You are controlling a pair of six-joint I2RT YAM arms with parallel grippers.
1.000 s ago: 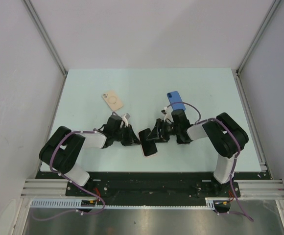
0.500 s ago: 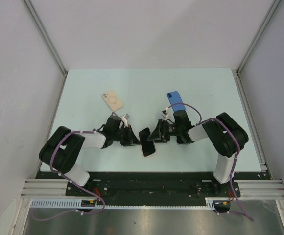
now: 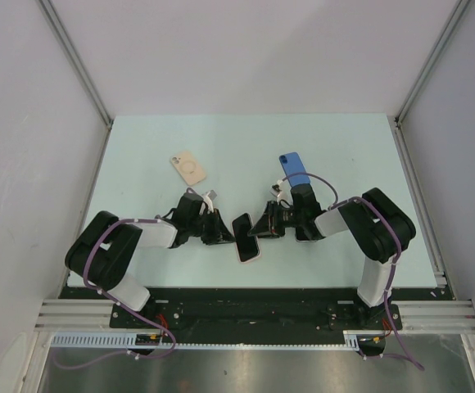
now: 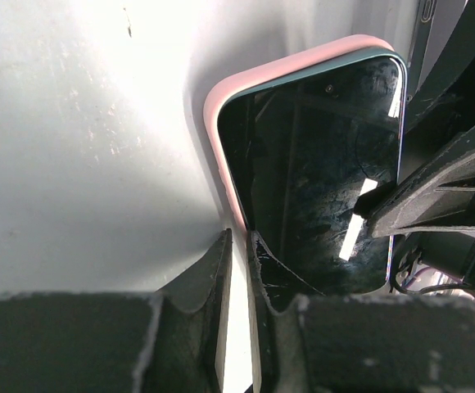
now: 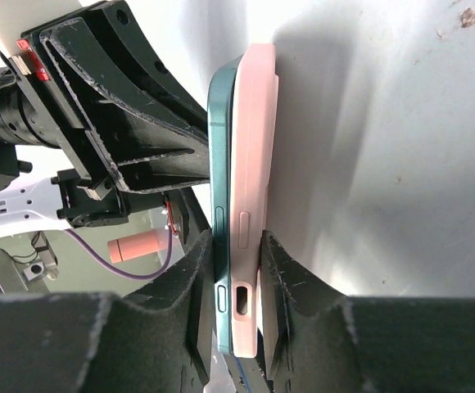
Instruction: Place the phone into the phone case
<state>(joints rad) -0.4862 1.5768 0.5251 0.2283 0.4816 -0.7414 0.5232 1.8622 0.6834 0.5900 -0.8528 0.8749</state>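
We see the phone [image 3: 245, 230] on the case [image 3: 252, 256], low at the frame's centre. The left gripper [image 3: 226, 236] sits left of them, the right gripper [image 3: 263, 229] right.

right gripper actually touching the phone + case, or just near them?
Touching. The right wrist view shows the right gripper pinching the pair: one finger presses the teal phone, and the other presses the pink case. No gap is visible.

Both arms folded low and reaching inward toward each other, wrists near level, the left gripper [image 3: 223, 235] with fingers drawn to a narrow slit, facing the right gripper [image 3: 262, 227], whose fingers [image 5: 196, 278] clamp the phone [image 5: 221, 147].
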